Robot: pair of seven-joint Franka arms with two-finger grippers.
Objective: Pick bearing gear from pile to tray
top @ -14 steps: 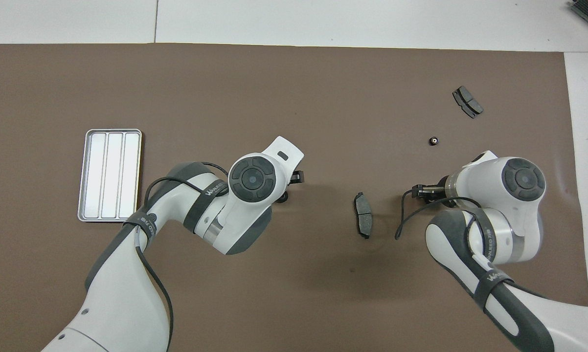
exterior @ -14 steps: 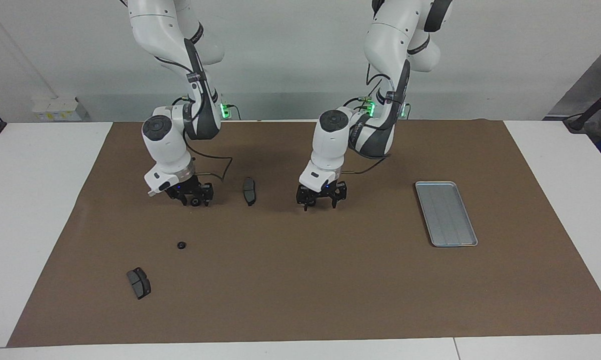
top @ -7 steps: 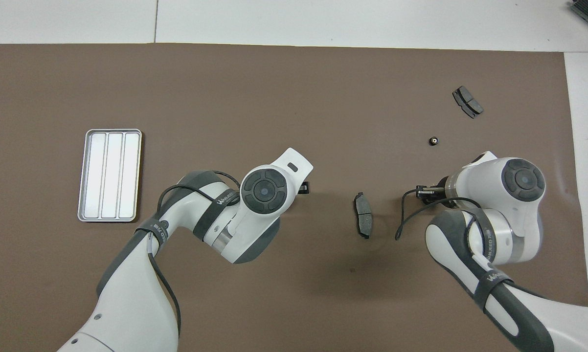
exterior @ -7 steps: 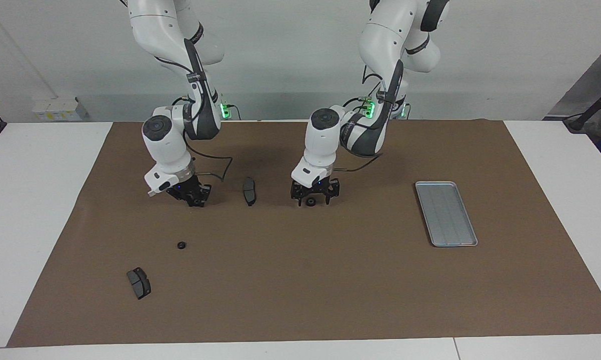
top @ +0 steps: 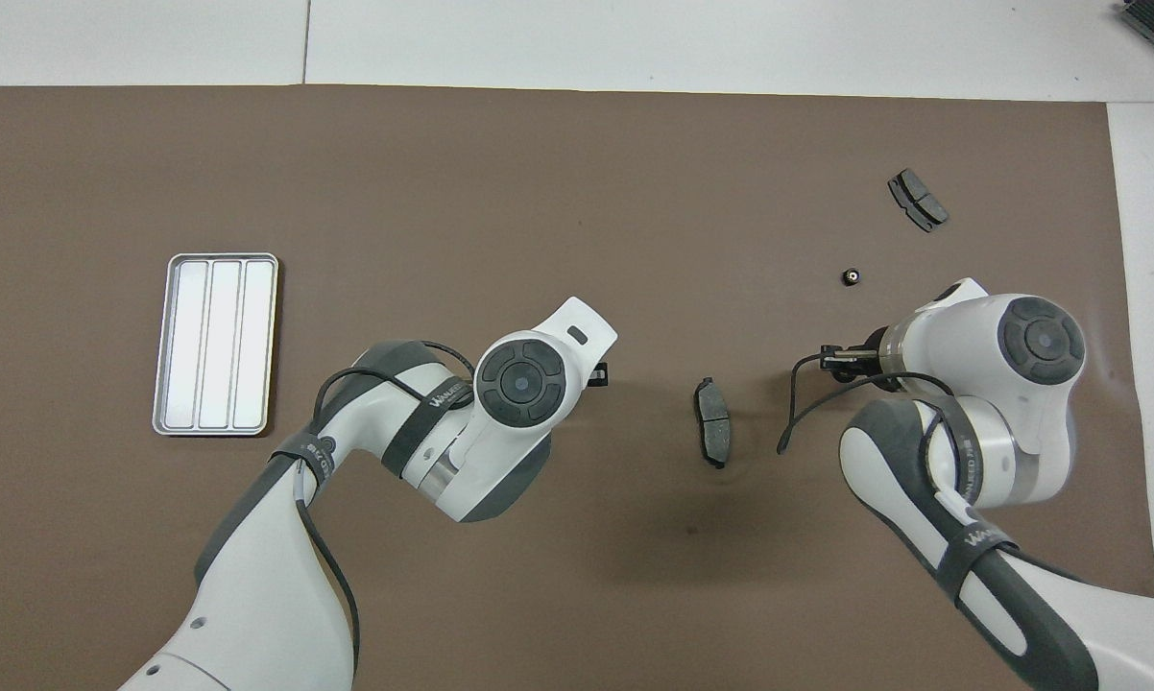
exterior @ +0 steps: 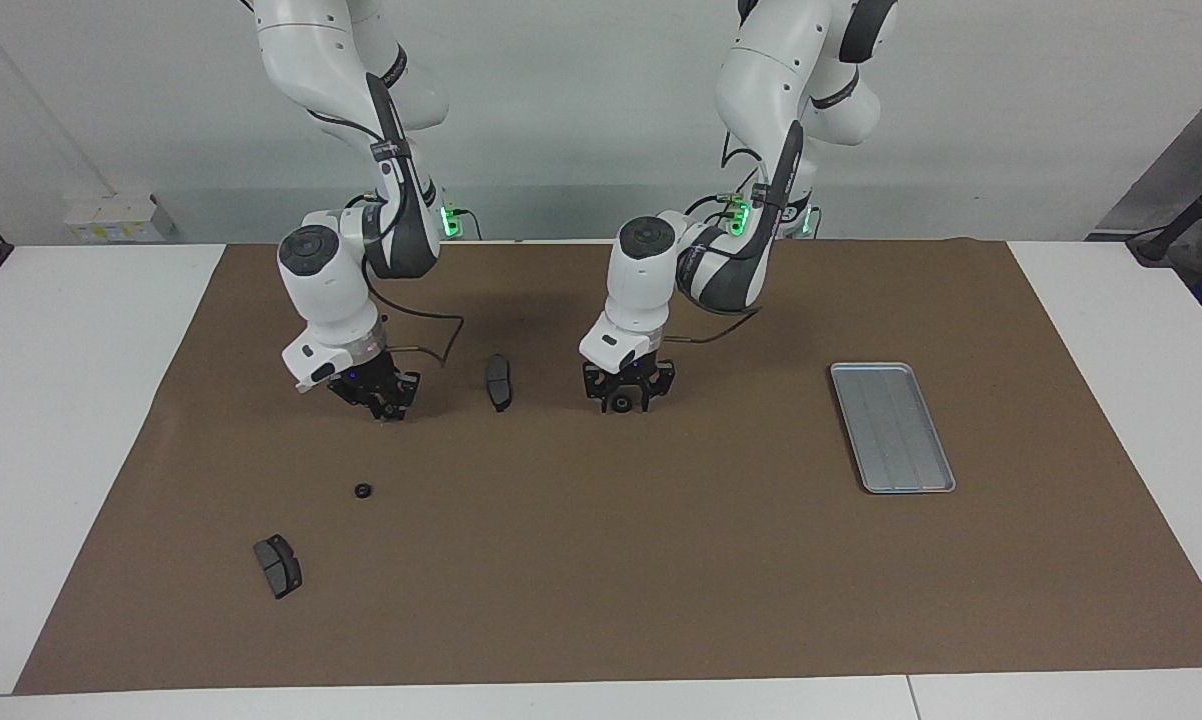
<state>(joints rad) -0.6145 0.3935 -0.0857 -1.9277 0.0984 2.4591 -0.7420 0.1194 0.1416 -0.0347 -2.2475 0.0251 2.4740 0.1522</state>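
Note:
A small black ring (exterior: 620, 405) lies on the brown mat. My left gripper (exterior: 621, 402) is down around it, open, one finger on each side; in the overhead view the wrist hides both. My right gripper (exterior: 387, 410) hangs just over the mat beside a dark grey pad (exterior: 499, 381), toward the right arm's end. It is shut on a small dark ring that barely shows at its tips (top: 831, 357). The silver tray (exterior: 891, 427) lies toward the left arm's end with nothing in it.
Another black ring (exterior: 363, 490) lies loose on the mat, farther from the robots than my right gripper. A second dark grey pad (exterior: 277, 565) lies farther out still. A cable (top: 788, 422) loops from the right wrist near the first pad.
My left gripper came down over the ring and its fingers have narrowed. My right gripper shut on its ring and has lifted slightly off the mat.

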